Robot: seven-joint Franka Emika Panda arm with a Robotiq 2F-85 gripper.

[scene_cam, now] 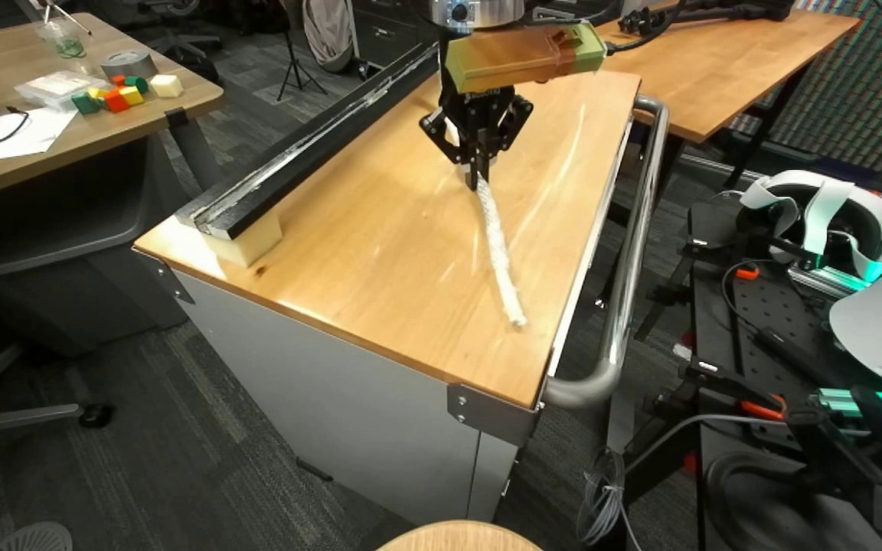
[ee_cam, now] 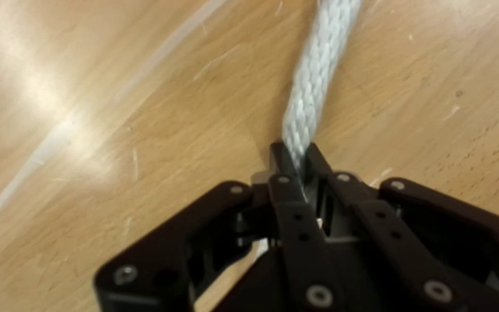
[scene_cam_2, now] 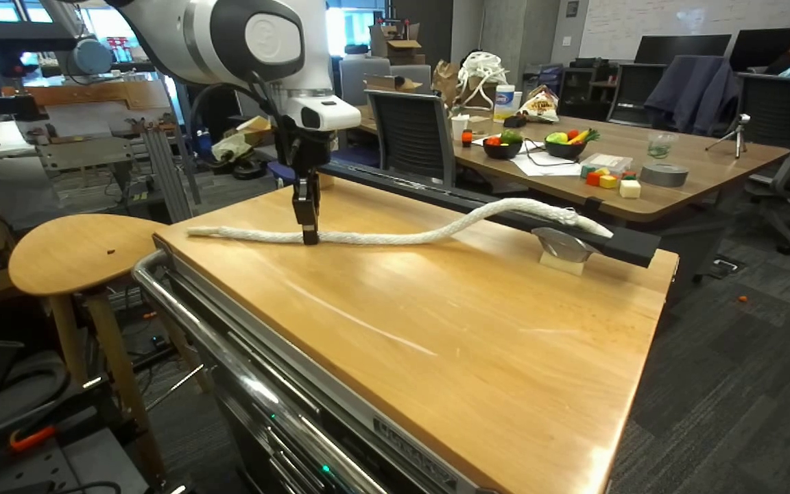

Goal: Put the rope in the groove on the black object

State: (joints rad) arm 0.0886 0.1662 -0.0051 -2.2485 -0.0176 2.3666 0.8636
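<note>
The white rope (scene_cam_2: 395,238) lies along the wooden tabletop, one loose end free. In an exterior view it arches up at the other side, and that end rests on the black object (scene_cam_2: 631,248), a long rail. Whether that end sits in the groove cannot be told. The groove (scene_cam: 318,135) shows as a silvery channel along the rail's top. My gripper (scene_cam: 476,180) points straight down at the tabletop, apart from the rail, its fingers closed around the rope a short way from the loose end. In the wrist view the rope (ee_cam: 314,73) runs in between the gripper's fingertips (ee_cam: 295,151).
Pale foam blocks (scene_cam: 253,239) prop up the rail along the tabletop's (scene_cam: 380,260) long edge. A shiny grey piece (scene_cam_2: 563,243) sits under the rope by the rail. A metal handle bar (scene_cam: 640,252) runs along the opposite side. Another table (scene_cam_2: 710,154) stands behind the rail.
</note>
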